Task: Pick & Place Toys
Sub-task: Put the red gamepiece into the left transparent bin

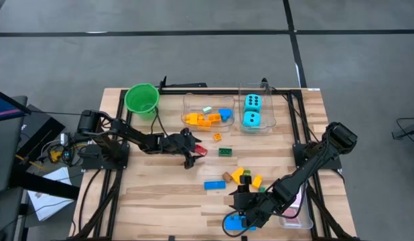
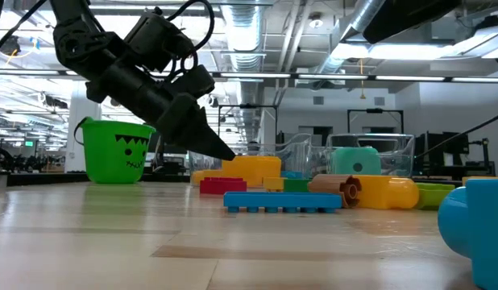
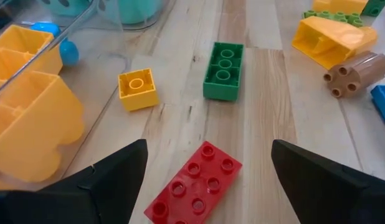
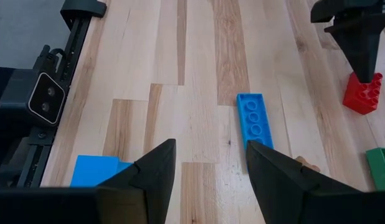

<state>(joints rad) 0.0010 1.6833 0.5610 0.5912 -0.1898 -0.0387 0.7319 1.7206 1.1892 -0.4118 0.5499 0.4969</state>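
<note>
Left gripper: fingers spread either side of the red block, nothing pinched; placed so, I judge, to close on it
Red block: flat on the table, mid-board, near the green block
Right gripper: near front edge, fingers half-spread, empty
Low view only: left fingertips nearly at the board
Right wrist view only: long blue block ahead

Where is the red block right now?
The red block lies on the table between the left claw's open fingers, just short of the green block and small yellow block.
</note>
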